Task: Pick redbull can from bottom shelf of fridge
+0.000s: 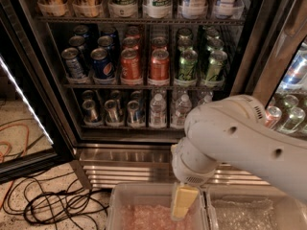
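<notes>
The pincer (184,201) hangs low before the louvred base of the fridge (124,164), pointing down over a clear bin (113,209). Whether it is spread or pressed together cannot be told. Up and to the left of the pincer, well apart from it, the redbull can (112,111) stands upright on the bottom shelf (120,127) among others alike. Water bottles (157,110) stand on the same shelf, above the pincer. Black cables (53,206) lie on the floor far to its left.
</notes>
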You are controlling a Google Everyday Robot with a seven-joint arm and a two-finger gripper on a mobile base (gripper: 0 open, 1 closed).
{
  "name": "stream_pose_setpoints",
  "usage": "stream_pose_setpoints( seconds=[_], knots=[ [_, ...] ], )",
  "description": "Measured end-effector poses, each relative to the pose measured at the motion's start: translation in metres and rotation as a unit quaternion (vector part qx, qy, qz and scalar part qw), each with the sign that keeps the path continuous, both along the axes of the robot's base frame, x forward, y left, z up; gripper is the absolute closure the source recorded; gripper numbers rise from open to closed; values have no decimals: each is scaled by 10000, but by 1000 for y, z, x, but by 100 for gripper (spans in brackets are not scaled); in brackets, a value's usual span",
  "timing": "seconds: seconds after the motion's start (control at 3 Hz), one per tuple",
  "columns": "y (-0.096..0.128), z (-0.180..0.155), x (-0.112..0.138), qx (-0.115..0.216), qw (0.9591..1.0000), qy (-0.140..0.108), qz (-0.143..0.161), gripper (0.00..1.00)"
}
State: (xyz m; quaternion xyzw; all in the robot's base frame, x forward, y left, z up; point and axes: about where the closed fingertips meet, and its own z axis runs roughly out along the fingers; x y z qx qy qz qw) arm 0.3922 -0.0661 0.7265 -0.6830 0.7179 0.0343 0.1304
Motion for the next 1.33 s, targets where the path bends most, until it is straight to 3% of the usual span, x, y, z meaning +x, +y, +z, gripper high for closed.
stream_pose_setpoints(
  seconds=[0.33, 0.67, 1.0, 1.33],
  knots=[
    [14, -58, 22, 138, 9981, 310, -507, 0],
    [21, -101, 40, 219, 9910, 611, -1170, 0],
    [21, -102, 39, 262, 9848, 722, -1559, 0],
    [24, -103, 37, 468, 9854, 744, -1459, 0]
  ],
)
